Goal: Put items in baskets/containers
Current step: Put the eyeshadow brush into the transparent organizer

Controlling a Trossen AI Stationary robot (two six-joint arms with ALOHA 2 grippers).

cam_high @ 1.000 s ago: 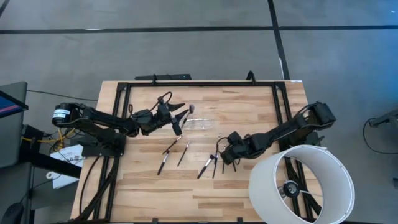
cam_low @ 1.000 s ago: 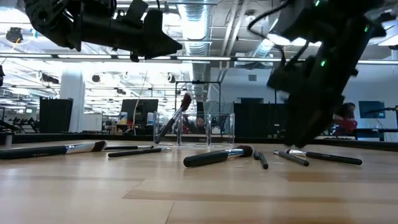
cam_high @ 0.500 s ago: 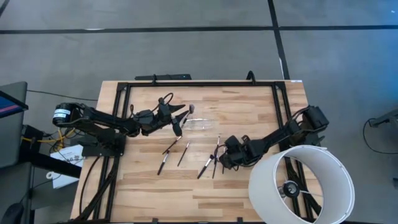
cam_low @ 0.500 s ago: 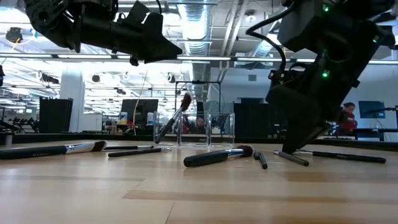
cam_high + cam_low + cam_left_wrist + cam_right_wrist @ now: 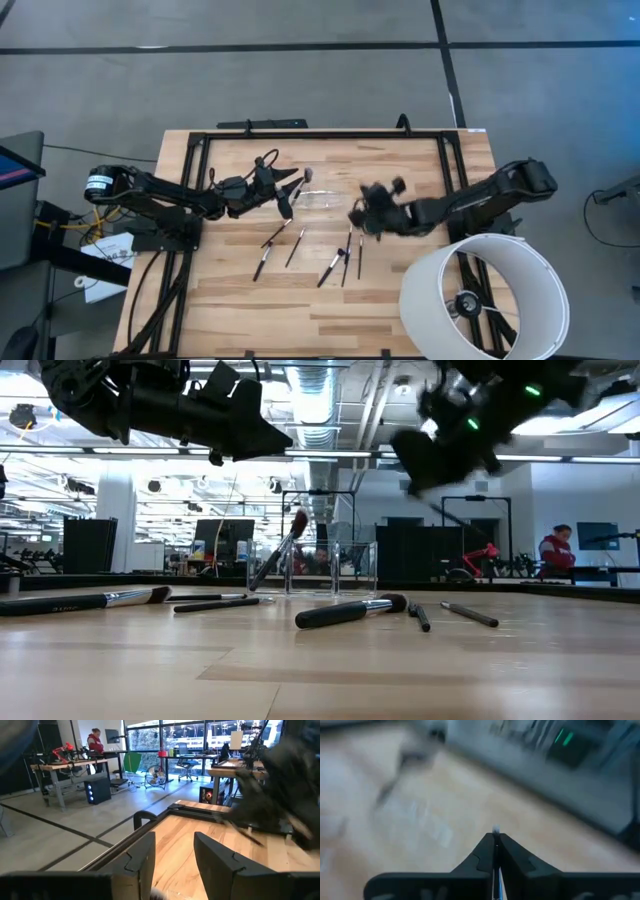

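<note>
My right end effector [image 5: 495, 839] was pinching a thin dark makeup brush [image 5: 496, 831], lifted off the wooden bench [image 5: 400, 170]. The small clear plastic cup [image 5: 322, 199] stood just beside it. I judged I should tip the brush upright and lower it slowly. My left end effector [image 5: 172, 857] was spread.

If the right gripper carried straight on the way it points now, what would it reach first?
Probably the clear cup: the right gripper, shut on a thin brush, points toward it with bare table between. Its height above the table is unclear.

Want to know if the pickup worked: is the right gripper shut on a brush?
Shut on a brush: the right gripper has its fingers pressed together around a thin brush.
</note>
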